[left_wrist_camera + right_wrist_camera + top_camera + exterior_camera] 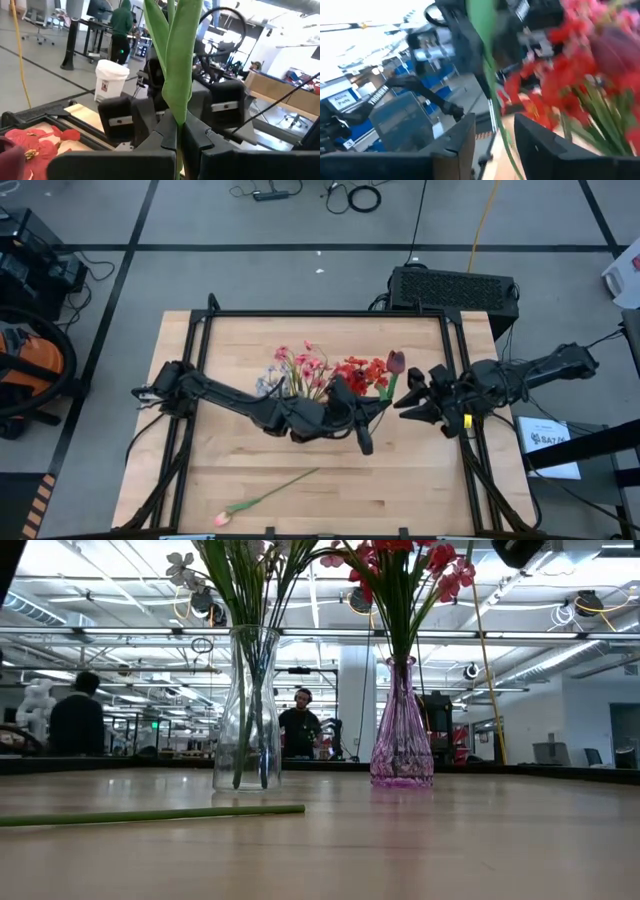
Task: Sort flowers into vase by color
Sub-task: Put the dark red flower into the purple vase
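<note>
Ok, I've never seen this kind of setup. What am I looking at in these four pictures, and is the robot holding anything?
The machine is two dark robot arms at a wooden table, each ending in a two-finger gripper. One picture looks straight down from overhead. One looks level across the tabletop. The other two come from cameras on each arm's wrist.

Two vases stand on the table. The clear vase holds pink and pale blooms, and the pink vase holds red ones. One loose pink flower lies near the table's front edge.

The left gripper is shut on a green leafy stem. This stem seems to belong to the dark red tulip beside the red bunch. The right gripper faces it, fingers apart on either side of the stem, gripping nothing.
</note>
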You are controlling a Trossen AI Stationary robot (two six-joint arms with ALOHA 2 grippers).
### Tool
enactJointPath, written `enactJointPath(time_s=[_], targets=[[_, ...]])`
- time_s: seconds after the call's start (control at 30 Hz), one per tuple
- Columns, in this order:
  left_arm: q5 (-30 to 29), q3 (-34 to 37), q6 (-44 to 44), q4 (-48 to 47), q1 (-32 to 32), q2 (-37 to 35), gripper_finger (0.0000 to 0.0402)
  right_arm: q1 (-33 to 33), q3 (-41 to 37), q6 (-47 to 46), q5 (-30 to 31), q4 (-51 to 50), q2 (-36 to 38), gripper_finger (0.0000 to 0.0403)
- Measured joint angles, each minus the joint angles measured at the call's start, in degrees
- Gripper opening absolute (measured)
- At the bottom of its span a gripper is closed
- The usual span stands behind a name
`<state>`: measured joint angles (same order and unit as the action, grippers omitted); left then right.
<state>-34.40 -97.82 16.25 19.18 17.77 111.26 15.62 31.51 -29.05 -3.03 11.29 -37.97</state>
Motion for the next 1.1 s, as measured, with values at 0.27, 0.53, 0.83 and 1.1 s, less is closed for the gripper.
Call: enactJointPath(time_s=[0.27,0.53,0.83,1.1], targets=[[0.49,0.00,0.02,-0.11,-0.34,0.00,0.0008,-0.02,0.00,5.17,0.21,8.38,-4.69,0.0141],[1.29,0.00,-0.01,-0.17,-0.56,0.00,0.0010,-0.02,0.00,6.17,1.75,11.74,-8.78,0.0141],[1.36,0.04,1.60,-0.67,-0.76,0.80,0.0011,-0.04,0.02,8.70,1.66,16.85,-10.73,0.0106],[1.69,0.00,2.71,-0.11,-0.89,1.38,0.0013,-0.04,-0.04,10.83,1.46,16.41,-10.71,0.0010]])
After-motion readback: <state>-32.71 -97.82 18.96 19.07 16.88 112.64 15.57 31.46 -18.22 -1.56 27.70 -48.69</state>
